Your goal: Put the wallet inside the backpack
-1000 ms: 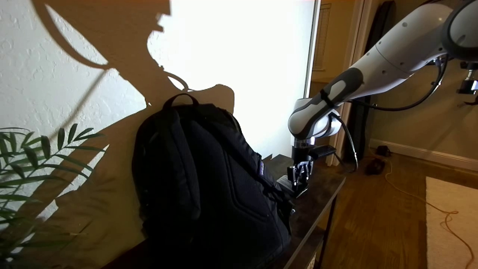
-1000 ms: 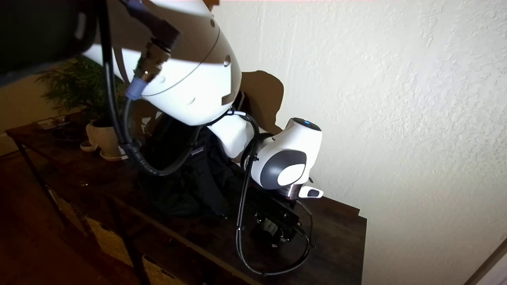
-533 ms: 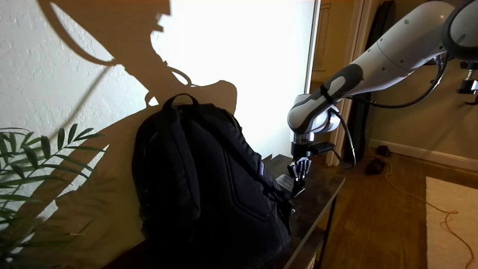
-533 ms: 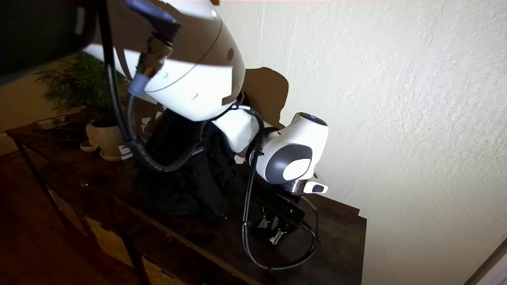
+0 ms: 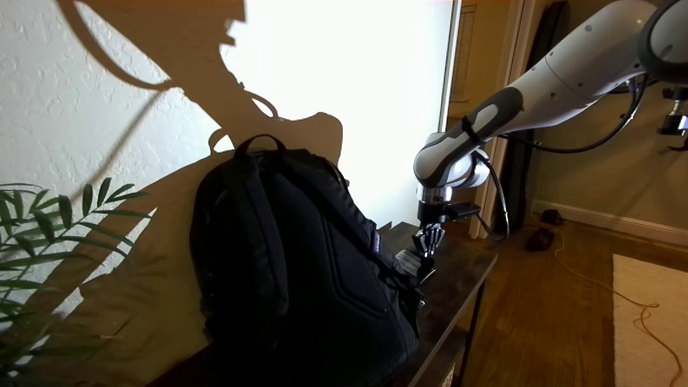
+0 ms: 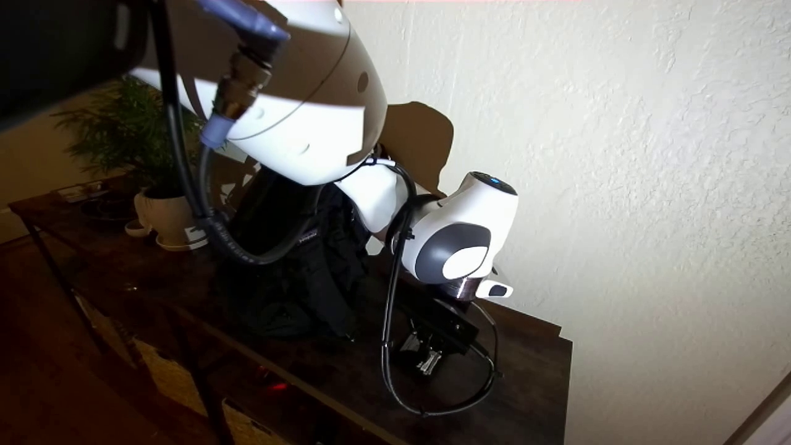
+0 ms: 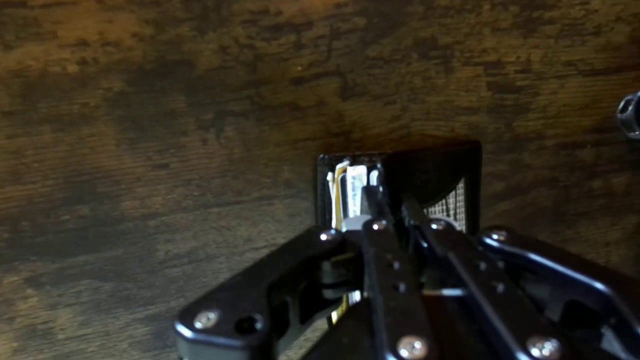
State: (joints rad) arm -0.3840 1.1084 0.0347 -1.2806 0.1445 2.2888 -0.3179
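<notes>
The black backpack point(image 5: 322, 258) stands upright, leaning toward the wall, its straps facing an exterior view. In the wrist view the wallet point(image 7: 432, 167), black with card edges and a mesh window, rests spread on the dark tabletop. My gripper point(image 7: 391, 204) is closed nearly fully at its middle. One fingertip point(image 7: 372, 196) lies beside the cards and the opposite one against the black leaf, so a thin part is pinched. An exterior view puts the gripper point(image 5: 427, 257) low over the table, just beside the backpack's lower side. From there the wallet is mostly hidden.
A potted plant point(image 6: 167, 210) stands on the table past the backpack. The table's long edge point(image 5: 462, 317) drops off to the floor on one side, and a textured wall point(image 6: 618, 185) runs along the back. A small shiny piece point(image 7: 631, 115) lies at the wrist view's border.
The jaws have come together, from part open to nearly closed on the wallet's leaf. The arm has risen slightly, while the backpack has stayed where it was.
</notes>
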